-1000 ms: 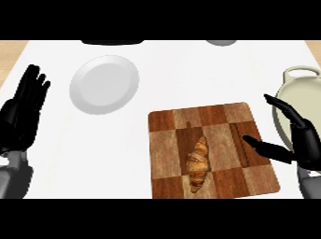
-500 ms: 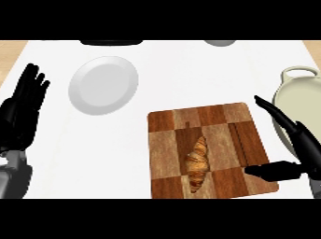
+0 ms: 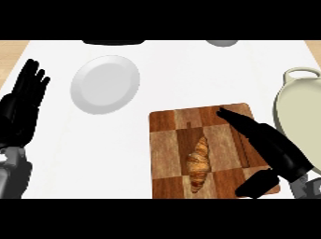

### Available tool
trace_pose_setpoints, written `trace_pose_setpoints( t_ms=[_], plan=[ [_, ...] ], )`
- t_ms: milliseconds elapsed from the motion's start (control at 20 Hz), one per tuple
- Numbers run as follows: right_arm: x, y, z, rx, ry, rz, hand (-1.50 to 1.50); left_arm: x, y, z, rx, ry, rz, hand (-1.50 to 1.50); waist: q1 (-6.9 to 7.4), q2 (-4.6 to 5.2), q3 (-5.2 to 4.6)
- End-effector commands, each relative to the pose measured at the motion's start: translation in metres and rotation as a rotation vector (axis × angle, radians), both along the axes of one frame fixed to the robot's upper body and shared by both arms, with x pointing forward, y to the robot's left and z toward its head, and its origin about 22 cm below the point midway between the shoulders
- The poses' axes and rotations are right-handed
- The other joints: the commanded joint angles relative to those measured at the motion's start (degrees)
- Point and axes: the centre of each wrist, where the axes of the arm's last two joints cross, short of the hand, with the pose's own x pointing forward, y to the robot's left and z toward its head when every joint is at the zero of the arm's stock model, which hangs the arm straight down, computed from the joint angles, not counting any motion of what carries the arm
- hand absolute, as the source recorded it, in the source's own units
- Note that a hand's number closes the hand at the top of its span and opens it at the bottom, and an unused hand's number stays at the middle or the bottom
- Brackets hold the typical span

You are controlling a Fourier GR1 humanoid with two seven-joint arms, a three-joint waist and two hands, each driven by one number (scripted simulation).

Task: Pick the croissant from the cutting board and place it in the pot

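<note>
Golden-brown baked croissant (image 3: pixel 199 164) is lying lengthwise on the checkered wooden cutting board (image 3: pixel 170 126), slightly below the board's middle, its narrow tips pointing up and down the view. Nothing is touching it.

Right hand (image 3: pixel 270 147) is hanging over the board's right half, fingers straight and unclenched, pointing toward the far edge; thumb spread out near the board's lower right corner. It is sitting just beside the croissant, apart from it, grasping nothing.

Left hand (image 3: pixel 18 109) is resting at the view's left edge, fingers up and relaxed, holding nothing.

Cream-coloured oval pot (image 3: pixel 302 126) with a loop handle is standing just right of the board, partly cut off by the view's edge. White round plate (image 3: pixel 105 84) is sitting left of the board, well apart from the croissant.

Judgement on handling: pastry likely light, soft, flaky, easily crushed; surface probably not slippery. Best hold looks to be across the thick middle, fingers on one long side and thumb on the other, avoiding the thin tips, which could break off.
</note>
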Motion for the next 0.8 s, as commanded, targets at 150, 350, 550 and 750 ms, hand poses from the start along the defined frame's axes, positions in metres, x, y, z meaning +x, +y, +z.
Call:
trace_pose_setpoints(
  t_ms=[150, 350, 550, 750],
  plan=[
    [-0.01, 0.053, 0.009, -0.097, 0.116, 0.012, -1.5, -0.005, 0.012, 0.001, -0.009, 0.011, -0.006, 0.0, -0.25, 0.03, 0.13],
    [-0.016, 0.086, -0.018, -0.08, 0.122, 0.007, -1.5, 0.016, 0.008, -0.012, 0.007, 0.009, 0.006, 0.0, -0.5, 0.14, 0.14],
    [-0.015, 0.076, -0.021, -0.116, 0.142, 0.005, -1.5, 0.007, 0.001, -0.014, -0.008, 0.016, 0.006, 0.0, -0.5, 0.11, 0.15],
    [-0.002, 0.067, -0.041, -0.212, 0.165, -0.067, -1.5, -0.001, 0.005, -0.013, 0.0, 0.007, 0.009, 0.0, -0.41, 0.14, 0.15]
  ],
)
